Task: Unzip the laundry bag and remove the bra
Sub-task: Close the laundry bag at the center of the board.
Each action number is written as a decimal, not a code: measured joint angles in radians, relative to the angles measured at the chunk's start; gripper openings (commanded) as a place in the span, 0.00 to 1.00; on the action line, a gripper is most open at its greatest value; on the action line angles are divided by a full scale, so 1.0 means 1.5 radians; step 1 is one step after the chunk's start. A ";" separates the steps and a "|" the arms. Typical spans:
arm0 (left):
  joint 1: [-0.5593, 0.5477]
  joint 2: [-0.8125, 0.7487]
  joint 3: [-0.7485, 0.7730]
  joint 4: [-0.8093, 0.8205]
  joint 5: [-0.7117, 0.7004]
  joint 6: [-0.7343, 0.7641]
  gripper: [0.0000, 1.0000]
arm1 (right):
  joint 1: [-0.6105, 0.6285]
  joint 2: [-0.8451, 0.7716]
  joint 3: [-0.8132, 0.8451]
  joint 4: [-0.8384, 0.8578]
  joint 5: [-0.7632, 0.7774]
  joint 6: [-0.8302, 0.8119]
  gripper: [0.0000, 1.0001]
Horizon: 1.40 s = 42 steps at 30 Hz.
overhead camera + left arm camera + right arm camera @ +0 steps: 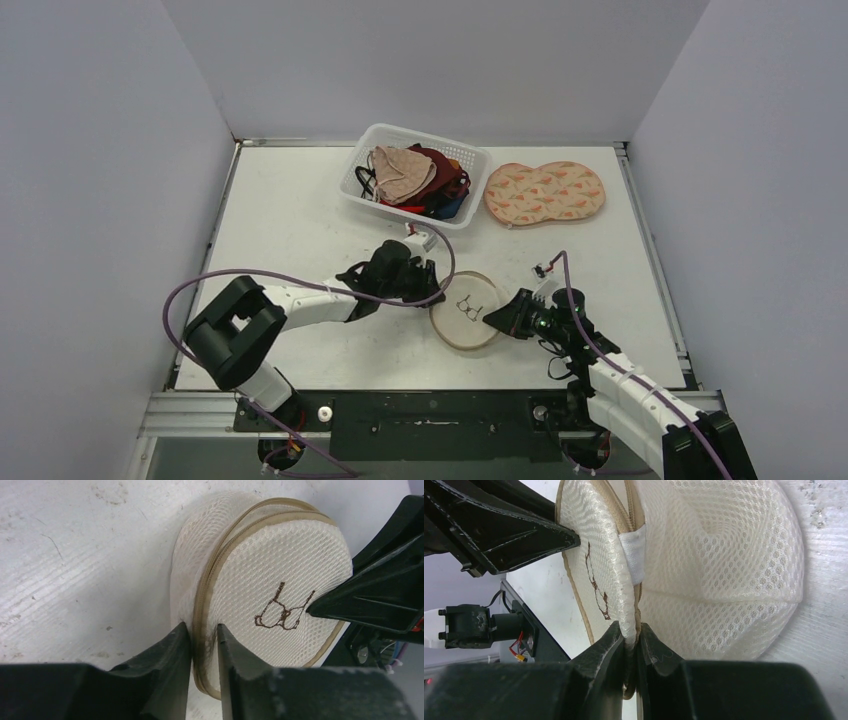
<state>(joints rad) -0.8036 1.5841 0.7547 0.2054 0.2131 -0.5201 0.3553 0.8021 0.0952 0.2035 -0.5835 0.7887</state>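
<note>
— Where is the laundry bag?

— On the desk, toward the near edge, between the two arms. It is round, cream mesh, with a tan zipper running round its rim and a small brown bra outline stitched on the face.

— And the left gripper?

— At the bag's left edge. Its fingers are drawn close together, one on each side of the zipper seam, pinching that strip of the bag. The spot between them is dark, so I cannot tell whether the pull tab itself is caught there.

— The right gripper?

— Pressed together on the opposite edge of the bag, with the folded mesh rim squeezed between its fingers. A white fabric tab sits on the seam just beyond its tips.

— Is the zipper open anywhere?

— Along the far stretch that shows in the left wrist view, it looks open.

— What else is on the desk?

— At the back, a white basket holding a heap of clothes in pink, red and blue. Just beside it on the right lies a flat peach pouch with an orange pattern, well apart from both grippers.
</note>
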 measured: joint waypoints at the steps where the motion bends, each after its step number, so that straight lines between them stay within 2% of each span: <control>1: 0.000 -0.003 -0.008 0.012 0.002 -0.004 0.12 | 0.000 -0.001 0.001 -0.001 -0.002 -0.001 0.05; 3: 0.000 -0.015 -0.031 0.028 0.004 -0.015 0.00 | 0.000 -0.004 0.004 -0.008 -0.006 -0.004 0.05; 4: 0.001 -0.026 -0.045 0.035 0.006 -0.022 0.00 | 0.000 -0.006 0.008 -0.016 -0.008 -0.006 0.05; 10: -0.020 -0.136 -0.116 0.056 -0.006 -0.087 0.00 | 0.001 -0.010 0.052 -0.067 -0.014 -0.026 0.05; 15: -0.054 -0.182 -0.141 0.056 -0.043 -0.162 0.00 | 0.004 0.026 0.096 -0.124 0.003 -0.051 0.05; 21: -0.079 -0.184 -0.164 0.050 -0.096 -0.239 0.00 | 0.019 0.071 0.118 -0.168 0.036 -0.075 0.06; 29: -0.088 -0.142 -0.158 0.039 -0.146 -0.261 0.00 | 0.063 0.137 0.131 -0.155 0.110 -0.090 0.13; 34: -0.092 -0.102 -0.139 0.029 -0.175 -0.262 0.00 | 0.074 0.178 0.131 -0.129 0.151 -0.093 0.28; 39: -0.093 -0.067 -0.112 0.001 -0.205 -0.263 0.00 | 0.076 0.174 0.131 -0.129 0.202 -0.101 0.60; 42: -0.093 -0.053 -0.097 -0.017 -0.218 -0.264 0.00 | 0.087 0.139 0.139 -0.160 0.234 -0.107 0.70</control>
<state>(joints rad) -0.9428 1.5040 0.6098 0.1799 -0.1139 -0.9161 0.4866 1.0100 0.3042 -0.0368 -0.2321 0.6285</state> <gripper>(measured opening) 0.033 0.624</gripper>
